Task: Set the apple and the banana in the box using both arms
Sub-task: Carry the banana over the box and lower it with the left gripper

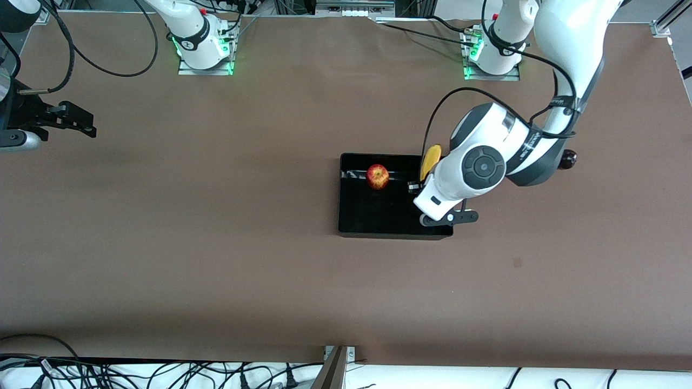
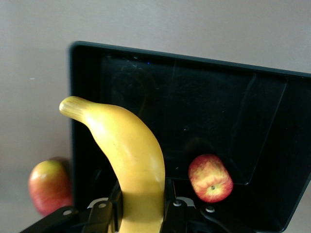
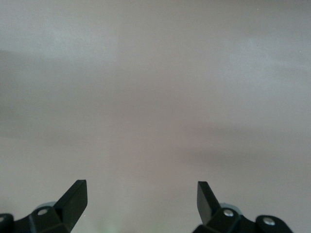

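Observation:
The black box [image 1: 367,216] lies mid-table, and also shows in the left wrist view [image 2: 194,107]. The red-yellow apple [image 1: 377,176] sits inside it, near the edge farther from the front camera; the left wrist view shows it too [image 2: 210,177]. My left gripper [image 2: 142,204] is shut on the yellow banana [image 2: 131,150] and holds it in the air over the box's end toward the left arm. In the front view only the banana's tip [image 1: 431,158] shows past the wrist. My right gripper [image 1: 73,121] waits open and empty over bare table at the right arm's end, as its wrist view [image 3: 141,194] shows.
A red-yellow fruit [image 2: 48,187] lies on the table just outside the box. A dark red fruit [image 1: 569,159] peeks out from under the left arm. Brown table surface surrounds the box.

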`<state>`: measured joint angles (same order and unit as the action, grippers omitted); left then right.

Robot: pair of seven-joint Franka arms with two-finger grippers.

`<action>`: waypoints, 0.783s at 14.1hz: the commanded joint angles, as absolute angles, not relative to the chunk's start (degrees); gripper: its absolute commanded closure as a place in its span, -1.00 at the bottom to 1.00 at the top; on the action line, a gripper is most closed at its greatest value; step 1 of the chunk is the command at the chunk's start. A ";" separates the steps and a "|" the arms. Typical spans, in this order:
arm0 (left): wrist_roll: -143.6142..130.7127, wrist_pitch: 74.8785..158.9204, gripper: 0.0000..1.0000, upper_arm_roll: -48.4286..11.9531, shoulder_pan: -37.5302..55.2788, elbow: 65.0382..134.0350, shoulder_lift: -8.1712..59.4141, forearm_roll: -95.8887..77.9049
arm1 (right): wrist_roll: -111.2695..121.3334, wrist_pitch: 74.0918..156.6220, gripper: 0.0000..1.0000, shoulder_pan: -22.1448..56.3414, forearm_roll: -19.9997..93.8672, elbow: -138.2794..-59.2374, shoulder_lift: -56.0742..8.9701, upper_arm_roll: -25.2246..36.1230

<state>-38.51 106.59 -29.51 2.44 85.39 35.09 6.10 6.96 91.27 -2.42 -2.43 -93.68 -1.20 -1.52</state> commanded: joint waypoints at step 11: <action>-45.62 122.77 1.00 -29.71 3.69 87.63 45.78 13.88 | 7.12 91.05 -1.00 -0.71 -1.75 -92.55 -1.67 -1.76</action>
<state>-44.19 120.67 -29.50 3.73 87.47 44.39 12.11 6.95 91.30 -1.82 -2.03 -93.67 -1.21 -1.67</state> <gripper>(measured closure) 0.648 0.000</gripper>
